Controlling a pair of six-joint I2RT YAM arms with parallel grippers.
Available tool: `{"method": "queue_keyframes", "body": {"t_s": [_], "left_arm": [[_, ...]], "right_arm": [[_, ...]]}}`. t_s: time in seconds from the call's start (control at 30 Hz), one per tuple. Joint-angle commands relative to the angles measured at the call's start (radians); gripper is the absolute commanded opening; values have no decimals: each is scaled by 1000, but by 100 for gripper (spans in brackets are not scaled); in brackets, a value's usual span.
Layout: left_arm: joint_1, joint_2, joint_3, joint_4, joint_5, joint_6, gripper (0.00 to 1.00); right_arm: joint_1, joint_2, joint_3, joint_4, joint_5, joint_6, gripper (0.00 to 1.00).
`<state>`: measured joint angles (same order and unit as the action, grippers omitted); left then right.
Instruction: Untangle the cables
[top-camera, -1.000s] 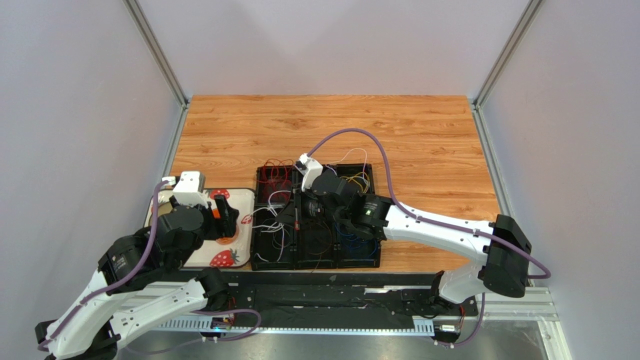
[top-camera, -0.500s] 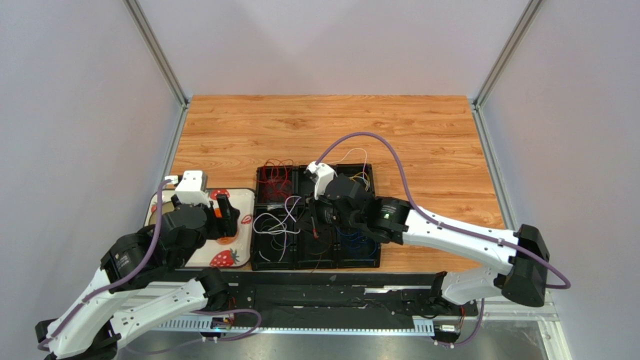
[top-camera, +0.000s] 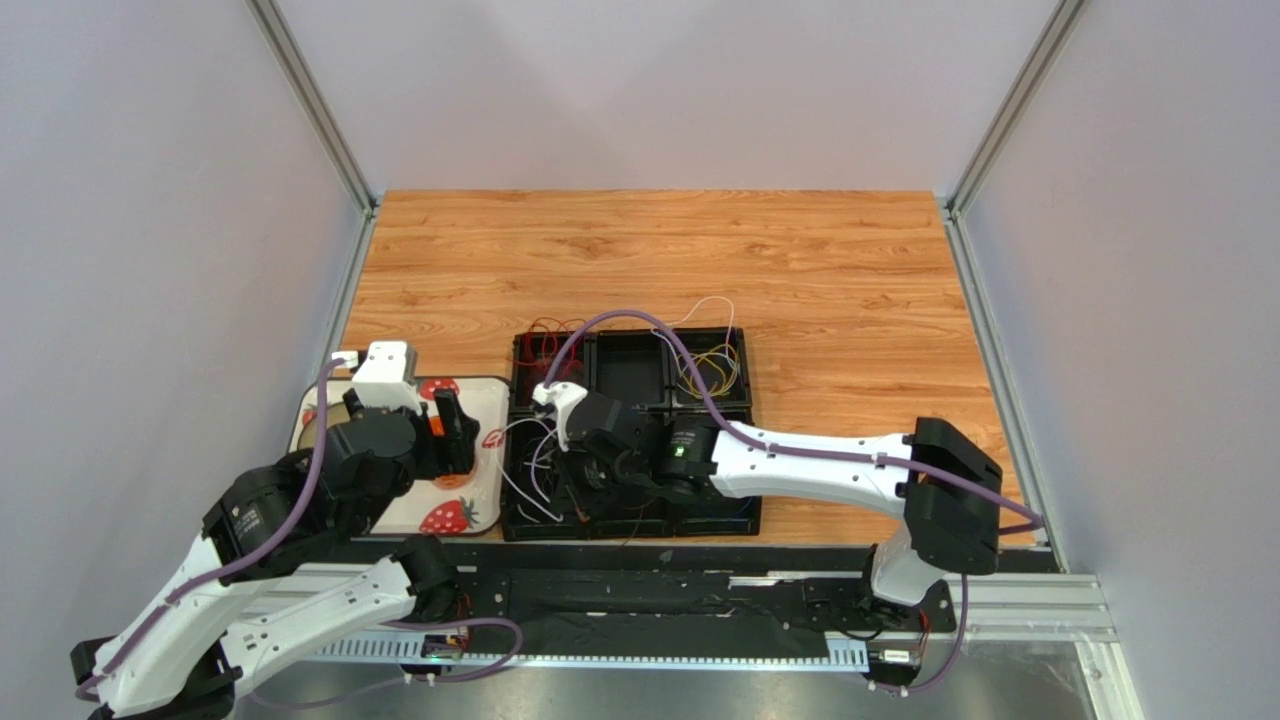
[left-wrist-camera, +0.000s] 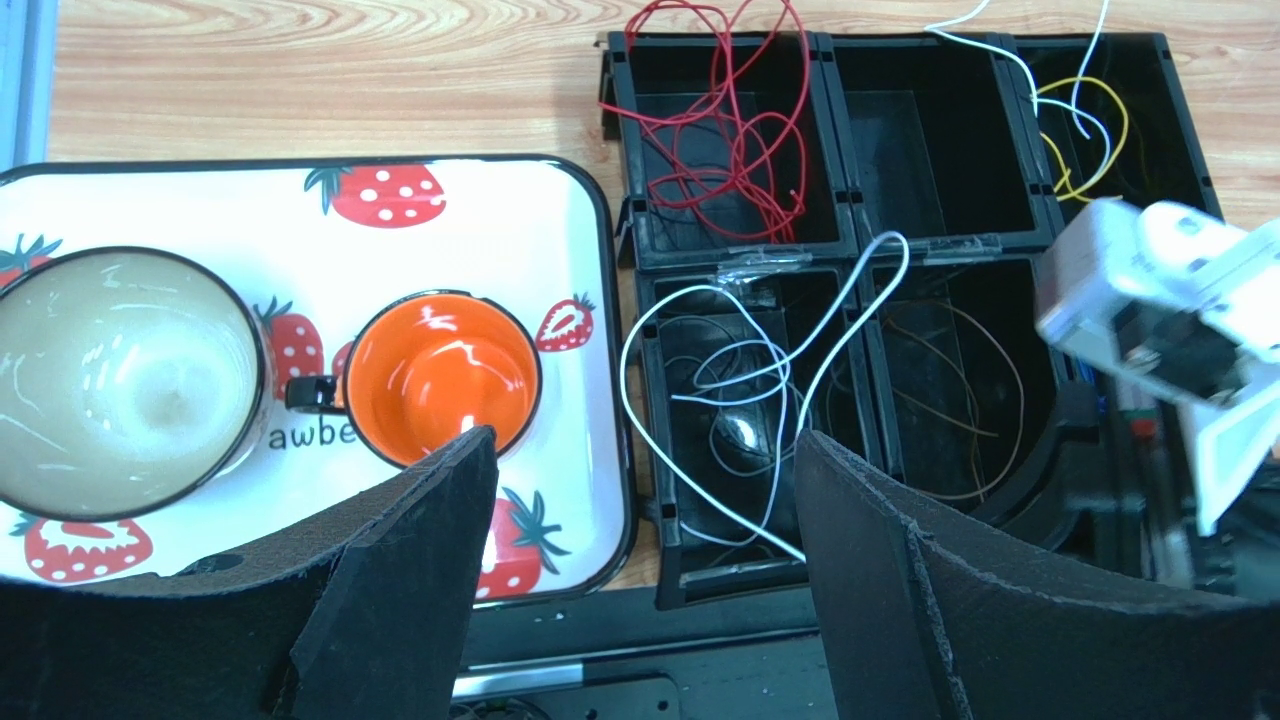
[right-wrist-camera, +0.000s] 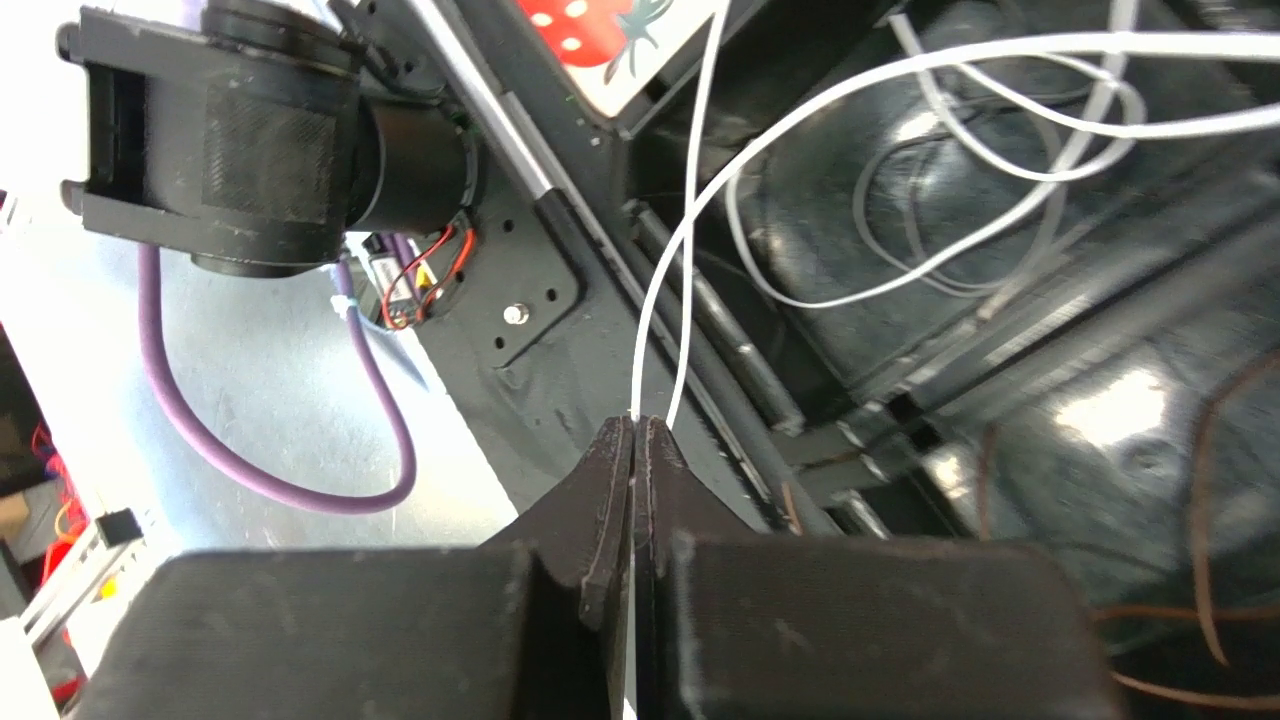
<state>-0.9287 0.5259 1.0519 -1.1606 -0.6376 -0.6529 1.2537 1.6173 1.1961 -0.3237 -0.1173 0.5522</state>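
The cables lie in a black divided tray (top-camera: 739, 521). Red ones (left-wrist-camera: 733, 128) fill the back-left bin, yellow ones (left-wrist-camera: 1085, 138) the back-right, thin dark ones (left-wrist-camera: 962, 393) the front middle. White cables (left-wrist-camera: 759, 375) loop through the front-left bin. My right gripper (right-wrist-camera: 633, 431) is low over that bin's near edge (top-camera: 577, 477), shut on a white cable (right-wrist-camera: 679, 285) that runs out from its tips towards the bin. My left gripper (left-wrist-camera: 646, 440) hangs open and empty above the gap between the strawberry tray and the black tray (left-wrist-camera: 825, 143).
A strawberry-print tray (left-wrist-camera: 504, 203) left of the bins holds an orange cup (left-wrist-camera: 439, 375) and a beige bowl (left-wrist-camera: 113, 375). The black base rail (top-camera: 676, 588) runs along the near edge. A black motor housing (right-wrist-camera: 271, 143) and a purple hose (right-wrist-camera: 365, 428) lie ahead of the right fingers.
My right arm has moved nearer and lower over the front-left bin, drawing the white cable with it. The left arm has not moved.
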Motion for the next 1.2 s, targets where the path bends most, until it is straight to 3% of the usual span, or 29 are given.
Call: {"method": "queue_keyframes", "body": {"t_s": [0.0, 0.27, 0.57, 0.77, 0.9, 1.17], "left_arm": [[4, 3, -4, 1, -11, -8, 80], [4, -1, -6, 2, -10, -10, 81], [4, -3, -6, 2, -13, -8, 80], [4, 0, -7, 4, -11, -7, 80], [4, 0, -7, 4, -11, -7, 81], [4, 6, -7, 1, -14, -13, 80]], "right_arm": [[4, 45, 57, 57, -12, -23, 0], [-14, 180, 141, 37, 15, -69, 0], [-14, 262, 160, 115, -154, 9, 0], [32, 208, 126, 103, -98, 40, 0], [16, 188, 109, 55, 25, 20, 0], [-56, 282, 259, -50, 83, -50, 0]]}}
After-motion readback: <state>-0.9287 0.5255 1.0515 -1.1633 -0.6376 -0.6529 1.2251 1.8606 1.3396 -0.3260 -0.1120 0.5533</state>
